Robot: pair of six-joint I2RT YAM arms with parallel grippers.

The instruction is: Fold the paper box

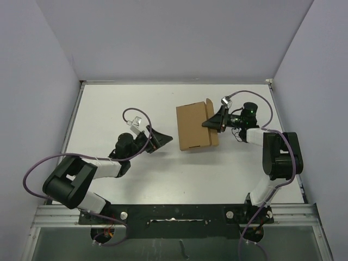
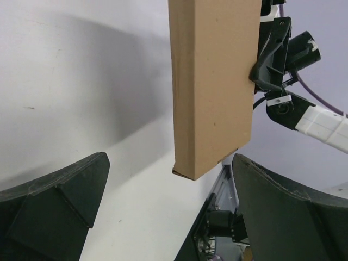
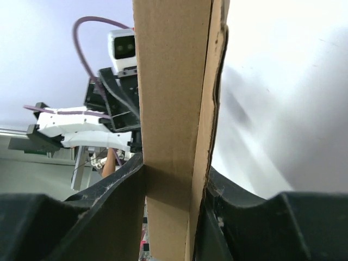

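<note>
- Pale lavender walls close in three sides of a white desk (image 1: 136, 179), with my two arms bolted to a metal rail (image 1: 179, 215) along its near edge.
- Right of centre above that desk is the paper box (image 1: 193, 128), plain brown cardboard. It shows one broad face to the overhead camera, and a small flap stands up at its far right corner.
- My right hand (image 1: 215, 122) reaches in from the right and grips the box at its right edge. In the right wrist view the cardboard runs straight up between the two dark fingers (image 3: 114, 212), which are closed narrow on it from both sides.
- That same view shows the gripped edge as two layers, a wide panel and a thinner strip lying against it, with a rough seam between them.
- My left hand (image 1: 160, 138) sits left of the box and apart from it, pointing toward it. Its fingers (image 2: 54, 212) are spread wide, with nothing between them.
- From the left wrist camera the box's broad brown face fills the upper middle, and the right hand is clamped on its far side.
- The box's underside is held clear of the desk.
- Purple cables (image 1: 38, 174) loop off both arms.
</note>
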